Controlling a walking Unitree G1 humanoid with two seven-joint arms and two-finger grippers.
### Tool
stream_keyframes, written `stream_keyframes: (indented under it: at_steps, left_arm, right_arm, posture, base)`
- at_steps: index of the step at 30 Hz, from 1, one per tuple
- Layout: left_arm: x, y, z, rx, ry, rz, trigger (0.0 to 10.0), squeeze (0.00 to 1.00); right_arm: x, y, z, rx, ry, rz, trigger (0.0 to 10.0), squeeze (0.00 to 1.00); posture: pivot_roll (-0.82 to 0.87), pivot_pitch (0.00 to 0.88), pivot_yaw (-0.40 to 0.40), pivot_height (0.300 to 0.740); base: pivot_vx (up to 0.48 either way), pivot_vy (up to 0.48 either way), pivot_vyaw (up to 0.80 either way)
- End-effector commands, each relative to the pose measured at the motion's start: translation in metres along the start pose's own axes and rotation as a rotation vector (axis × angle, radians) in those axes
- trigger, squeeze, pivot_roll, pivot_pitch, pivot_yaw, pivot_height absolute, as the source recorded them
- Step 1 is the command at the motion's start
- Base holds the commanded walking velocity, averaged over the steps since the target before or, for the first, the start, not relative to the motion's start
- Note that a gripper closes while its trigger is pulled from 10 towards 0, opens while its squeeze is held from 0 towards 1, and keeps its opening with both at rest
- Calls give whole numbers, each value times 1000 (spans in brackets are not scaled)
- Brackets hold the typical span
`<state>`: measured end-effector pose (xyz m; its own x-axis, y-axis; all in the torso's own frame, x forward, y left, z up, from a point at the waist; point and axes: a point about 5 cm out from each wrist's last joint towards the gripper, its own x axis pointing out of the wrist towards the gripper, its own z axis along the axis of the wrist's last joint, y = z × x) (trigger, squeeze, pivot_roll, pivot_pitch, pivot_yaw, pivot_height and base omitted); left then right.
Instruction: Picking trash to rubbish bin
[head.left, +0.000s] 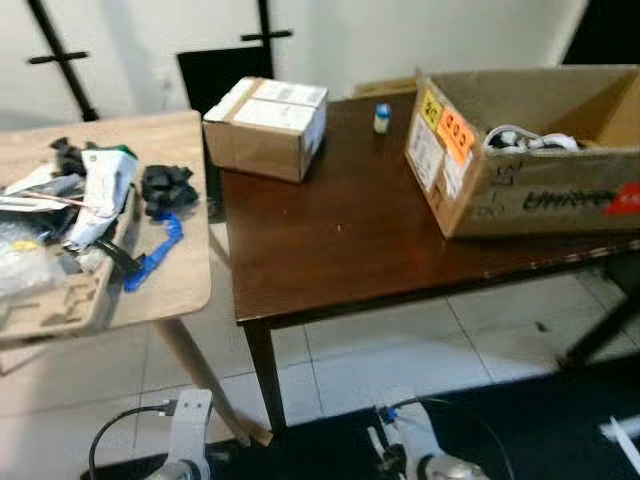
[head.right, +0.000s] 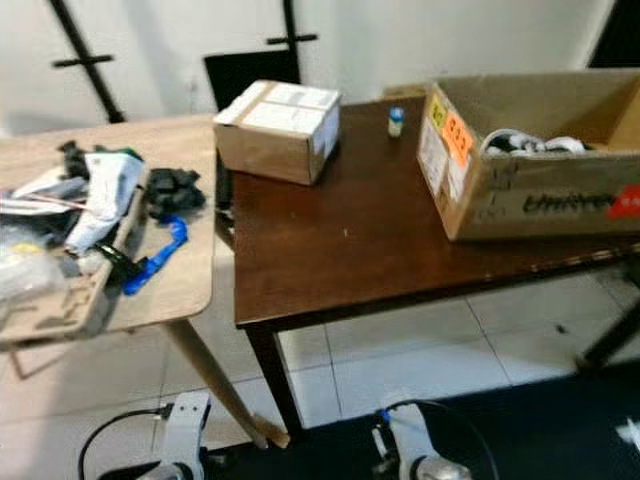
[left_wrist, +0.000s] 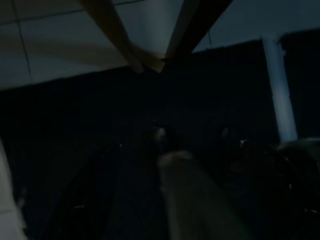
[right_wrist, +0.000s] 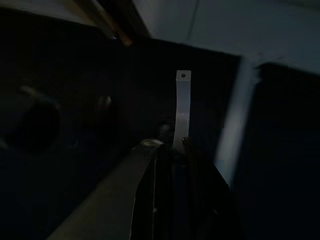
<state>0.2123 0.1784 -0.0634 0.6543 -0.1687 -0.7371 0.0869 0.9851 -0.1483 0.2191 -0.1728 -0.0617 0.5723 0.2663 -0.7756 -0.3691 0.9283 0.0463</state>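
A heap of trash lies on the light wooden table (head.left: 180, 285) at my left: a crumpled white bag (head.left: 100, 190), a black bundle (head.left: 168, 187), a blue strap (head.left: 158, 250) and a moulded cardboard tray (head.left: 60, 300). A small blue-capped bottle (head.left: 382, 117) stands on the dark brown table (head.left: 340, 240). My left arm (head.left: 188, 440) and right arm (head.left: 420, 450) hang low in front of the tables, well below the tops. The right wrist view is dark; a thin white strip (right_wrist: 182, 105) reaches out from the right gripper (right_wrist: 172, 150), and whether it is held I cannot tell.
A closed cardboard box (head.left: 265, 127) and a large open carton (head.left: 530, 170) with white cables inside stand on the dark table. White floor tiles run under both tables, and a black mat (head.left: 540, 420) lies at my feet. Table legs (head.left: 262, 370) stand close ahead.
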Motion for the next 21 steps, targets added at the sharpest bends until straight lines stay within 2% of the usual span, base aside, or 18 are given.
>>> stream_keyframes:
  at_steps: [1,4,21]
  left_arm:
    - [-3,2,-12,-9,40,9,10000,8]
    - [-3,2,-13,-11,40,10,10000,4]
    - [-3,3,-12,-5,42,9,10000,0]
  right_arm:
    - [2,8,-4,8,9,24,10000,0]
    - [2,8,-4,10,8,24,10000,0]
    - [2,9,-4,32,1,28,10000,0]
  posture:
    - [-31,120,2,740]
    - [-31,120,2,740]
    - [-34,131,6,740]
  base:
    - [0,-330,800]
    - [0,-330,746]
    - [0,-330,0]
